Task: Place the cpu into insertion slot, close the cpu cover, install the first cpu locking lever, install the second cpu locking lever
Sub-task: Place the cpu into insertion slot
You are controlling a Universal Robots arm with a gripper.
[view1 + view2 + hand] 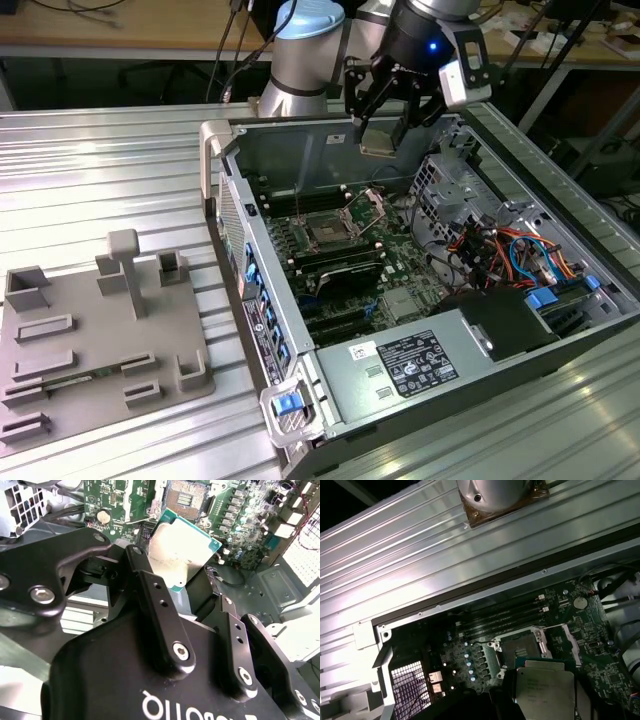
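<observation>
My gripper (378,138) hangs above the open computer case, shut on the cpu (378,147), a thin square chip with a silvery top. In the second wrist view the cpu (182,550) sits tilted between the two black fingers (155,605). Below it on the green board lies the insertion slot (328,232), a dark square recess with a metal rim, bare inside. In the wrist views the insertion slot (185,499) (522,644) lies just beyond the held cpu (545,692). The cpu cover (367,207) stands raised at the slot's far side, seen also as a silvery frame (570,640).
Long black memory slots (340,265) run beside the socket. A grey power supply box (420,365) fills the case's near end, and a drive cage with orange and blue cables (500,250) is at the exterior view's right. A grey fixture tray (90,340) lies outside the case.
</observation>
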